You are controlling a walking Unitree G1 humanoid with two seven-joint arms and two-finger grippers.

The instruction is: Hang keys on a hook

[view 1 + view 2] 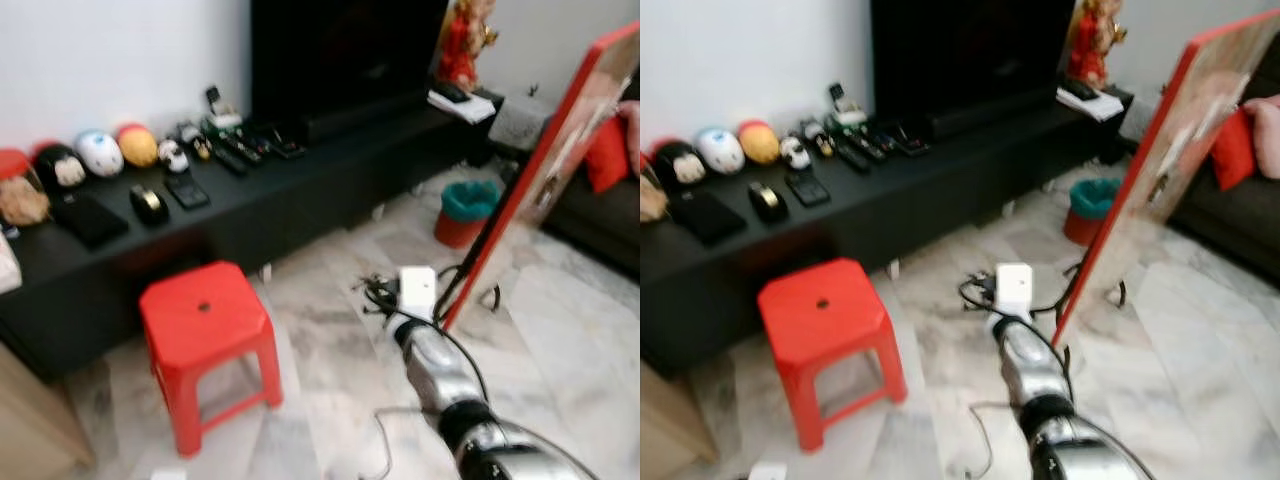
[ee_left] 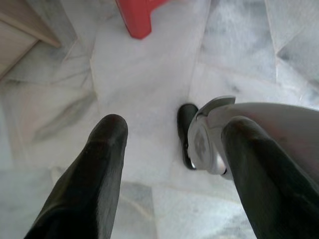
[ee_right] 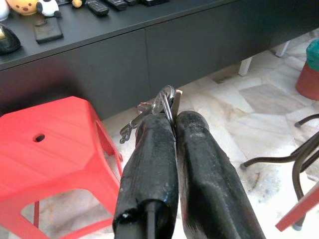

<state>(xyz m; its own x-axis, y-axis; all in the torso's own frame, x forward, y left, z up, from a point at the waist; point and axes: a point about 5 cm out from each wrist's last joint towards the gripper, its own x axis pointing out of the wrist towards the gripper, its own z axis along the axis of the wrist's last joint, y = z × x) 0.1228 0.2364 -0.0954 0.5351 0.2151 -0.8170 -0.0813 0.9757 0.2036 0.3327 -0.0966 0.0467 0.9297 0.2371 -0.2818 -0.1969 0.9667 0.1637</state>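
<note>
— Red plastic first: what is that low on the left?

— A red stool [image 1: 205, 330] on the marble floor [image 1: 330, 380], just in front of a long black cabinet [image 1: 300, 190] that runs along the far wall. On the cabinet top lie remote controls [image 1: 232, 155], a dark mouse-like item [image 1: 148, 203], a flat black case [image 1: 88, 218] and a row of round toy figures [image 1: 100, 152] at the far left.

— Where is the working arm?

— The right arm [image 1: 440, 375] reaches forward from the near right, over the floor. In its wrist view the right gripper [image 3: 171, 112] has its two black fingers [image 3: 149, 159] pressed tight together, pinching a metal ring with the keys [image 3: 149, 112]; the keys stick out from the fingertips toward the stool and cabinet front.

— And the left one?

— The left gripper [image 2: 172, 149] hangs low, pointing at the floor, fingers spread wide with nothing between them. A silver part of the robot's body and a black foot [image 2: 187, 132] show beyond them.

— Anything on the right side of the room?

— A tall red-framed board [image 1: 560, 160] leans on a black metal stand [image 1: 470, 285]. A teal and red bin [image 1: 465, 212] stands farther back, and a red figurine [image 1: 462, 45] sits on the far end of the cabinet. The head views are somewhat blurred.
</note>
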